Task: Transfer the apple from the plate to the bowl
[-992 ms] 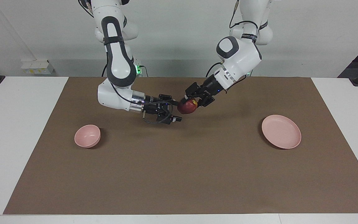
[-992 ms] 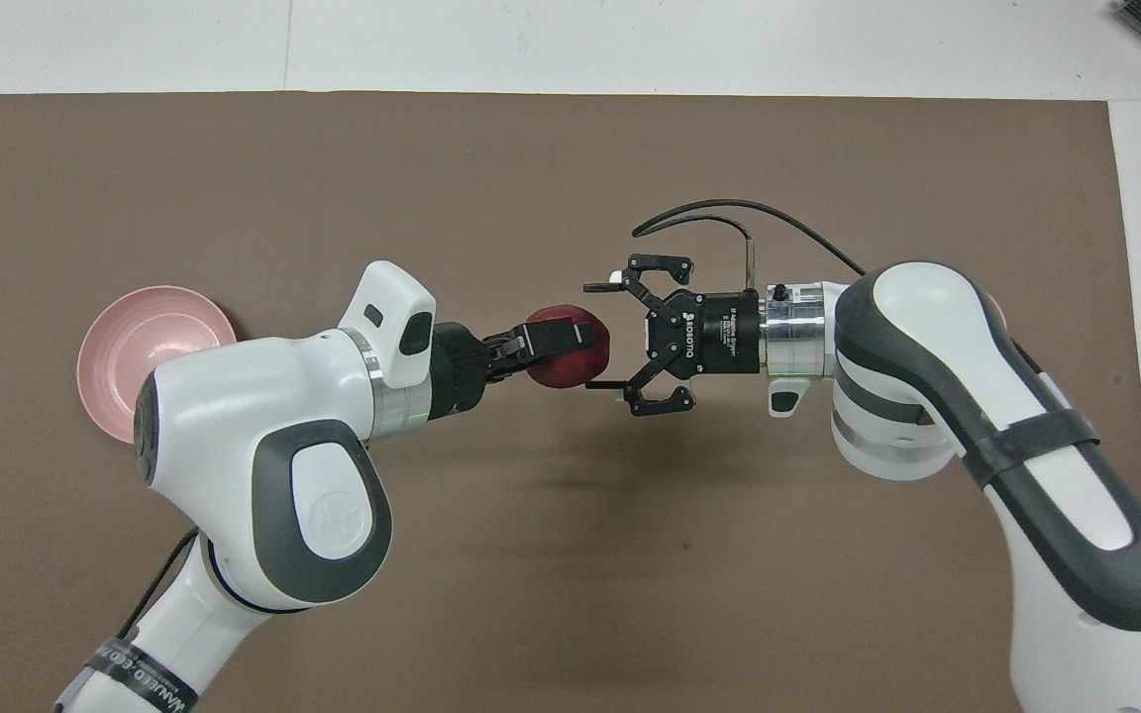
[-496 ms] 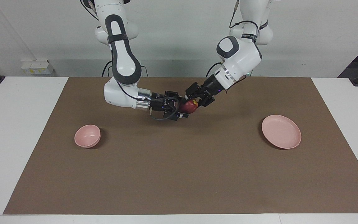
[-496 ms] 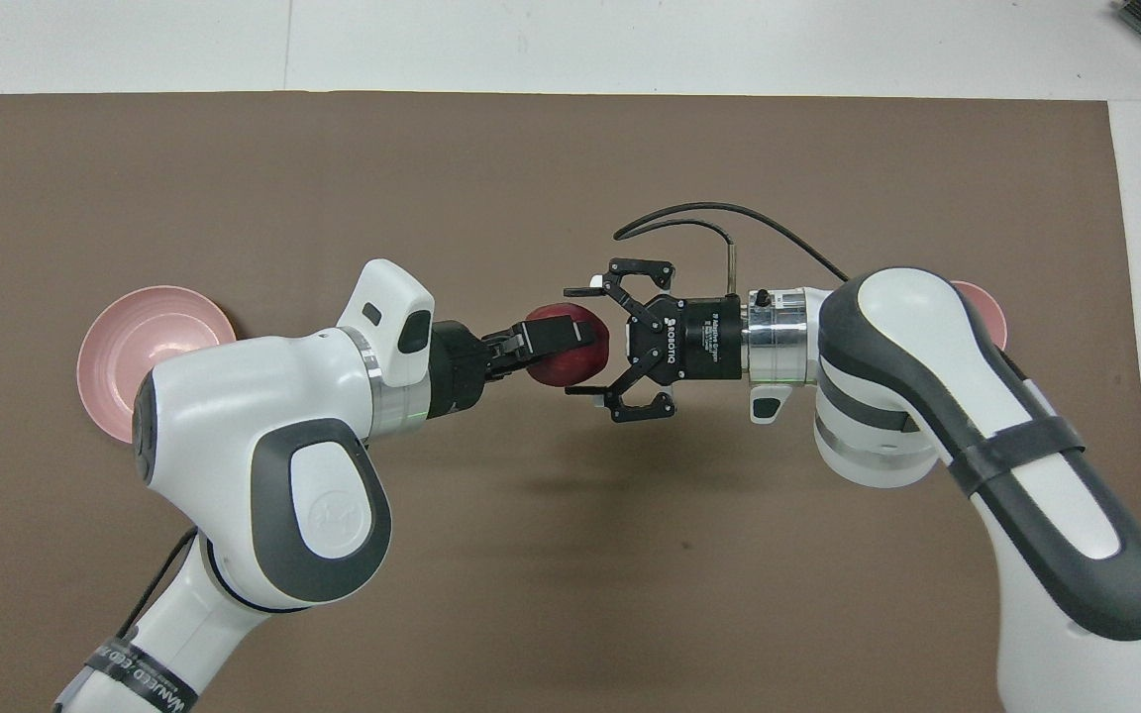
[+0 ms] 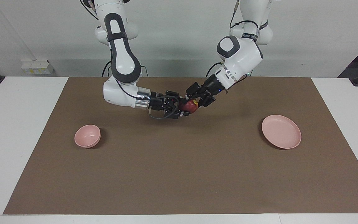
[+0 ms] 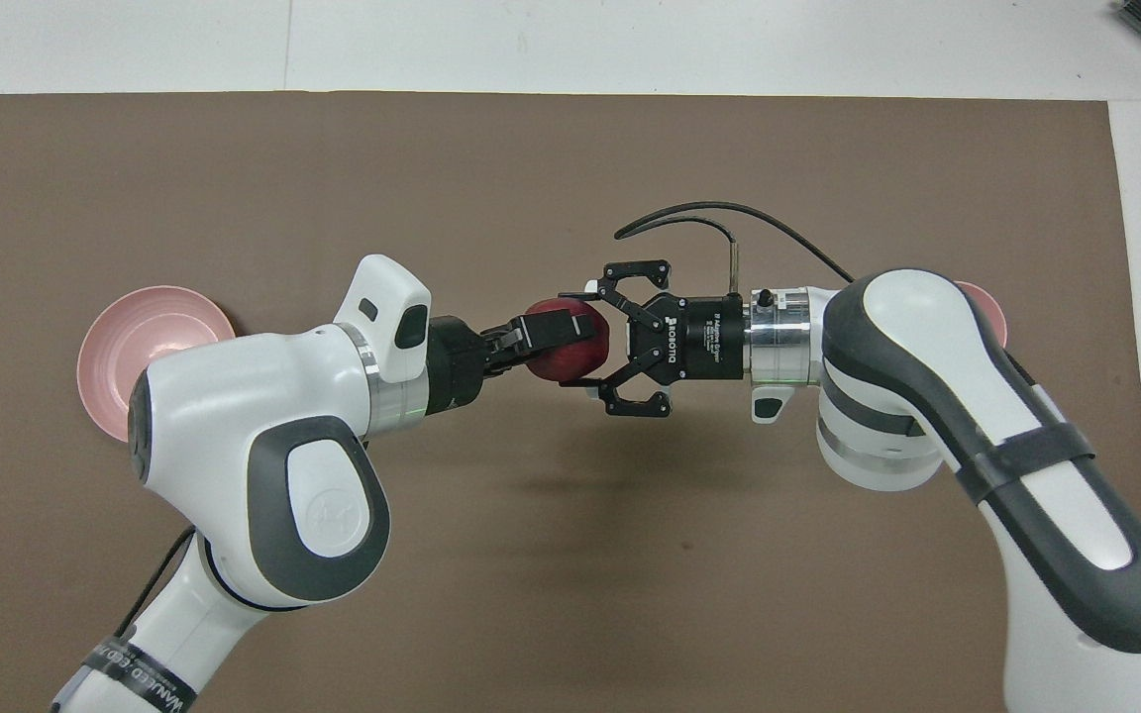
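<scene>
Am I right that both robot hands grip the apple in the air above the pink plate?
Not quite. Both the left gripper and right gripper grip the apple, but it hangs over the brown mat, midway between plate and bowl, as the facing view shows.

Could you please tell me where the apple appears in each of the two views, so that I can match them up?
Facing view: the apple is near the middle, upper half, up in the air between the left gripper and the right gripper.
Overhead view: the apple is at the centre, between the same two grippers.
Shared landmark: the plate, at the left arm's end of the table.
</scene>
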Action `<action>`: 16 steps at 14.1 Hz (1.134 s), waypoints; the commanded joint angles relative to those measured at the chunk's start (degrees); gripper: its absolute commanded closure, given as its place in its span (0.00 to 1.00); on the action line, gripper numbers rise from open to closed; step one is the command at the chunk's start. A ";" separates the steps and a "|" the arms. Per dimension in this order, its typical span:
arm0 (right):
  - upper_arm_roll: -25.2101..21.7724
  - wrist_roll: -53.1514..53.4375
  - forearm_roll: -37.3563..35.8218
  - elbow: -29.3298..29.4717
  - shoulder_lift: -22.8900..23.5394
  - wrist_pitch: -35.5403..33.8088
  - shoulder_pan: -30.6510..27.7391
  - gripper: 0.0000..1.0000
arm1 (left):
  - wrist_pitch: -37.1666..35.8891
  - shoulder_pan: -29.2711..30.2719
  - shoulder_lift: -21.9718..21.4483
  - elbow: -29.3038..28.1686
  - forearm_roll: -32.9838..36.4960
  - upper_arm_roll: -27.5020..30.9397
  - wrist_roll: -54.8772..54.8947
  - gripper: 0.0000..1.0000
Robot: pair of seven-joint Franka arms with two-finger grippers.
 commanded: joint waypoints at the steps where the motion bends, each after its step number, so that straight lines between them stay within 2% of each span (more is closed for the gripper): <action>1: 0.20 0.77 1.53 -0.26 -1.24 1.71 0.06 1.00 | 0.28 -0.73 0.26 0.39 -0.23 0.08 -1.57 0.54; 2: 0.20 0.77 1.53 -0.26 -1.24 1.71 0.06 1.00 | 0.28 -0.73 0.26 0.39 -0.14 0.08 -2.18 0.28; 3: 0.11 0.77 1.44 -0.26 -1.24 1.79 0.06 1.00 | 0.19 -0.73 0.26 0.56 -0.05 0.08 -2.19 0.21; 5: 0.11 0.68 1.18 -0.17 -1.24 1.79 0.06 1.00 | 0.10 -0.73 0.26 0.65 0.03 0.08 -2.10 0.15; 7: 0.11 0.68 0.82 0.00 -1.15 1.79 0.06 1.00 | 0.10 -0.64 0.34 0.82 1.34 0.17 -2.01 0.00; 13: -0.06 0.77 -1.36 1.05 -1.15 1.88 0.06 1.00 | -0.69 0.41 0.96 1.09 8.73 0.61 -2.01 0.00; 16: 0.11 2.00 -8.91 2.90 -1.15 5.03 0.06 1.00 | -2.52 2.52 0.87 0.91 11.71 0.70 -1.92 0.00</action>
